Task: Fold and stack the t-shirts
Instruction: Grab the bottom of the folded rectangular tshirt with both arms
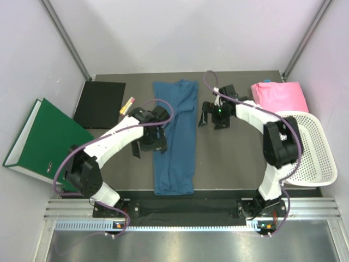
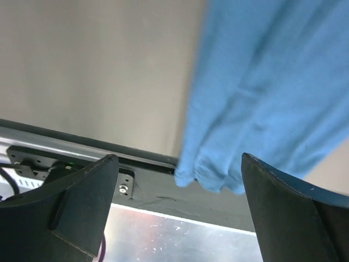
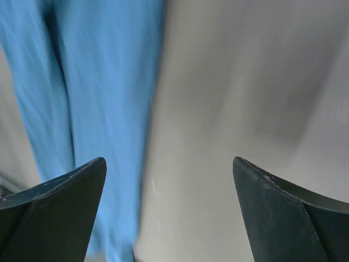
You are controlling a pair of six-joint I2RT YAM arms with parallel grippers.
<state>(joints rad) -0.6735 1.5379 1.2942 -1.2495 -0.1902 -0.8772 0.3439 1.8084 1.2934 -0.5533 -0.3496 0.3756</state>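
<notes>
Lying as a long folded strip, the teal-blue t-shirt (image 1: 174,136) runs down the middle of the tabletop (image 1: 229,158). The pink t-shirt (image 1: 278,95) sits folded at the far right, beside the white basket (image 1: 311,147). The left arm (image 1: 120,134) holds its jaws spread at the strip's left edge; the right arm (image 1: 253,114) holds its jaws spread just right of it

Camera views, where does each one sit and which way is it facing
Top external: above and behind the robot, looking down on the table; left arm and right arm show.
Left wrist: on the left arm, facing the near rail and the blue t-shirt; left gripper fingers show, open.
Right wrist: on the right arm, facing down at the table; right gripper fingers show, open.
Shared: all views show the blue t-shirt.
</notes>
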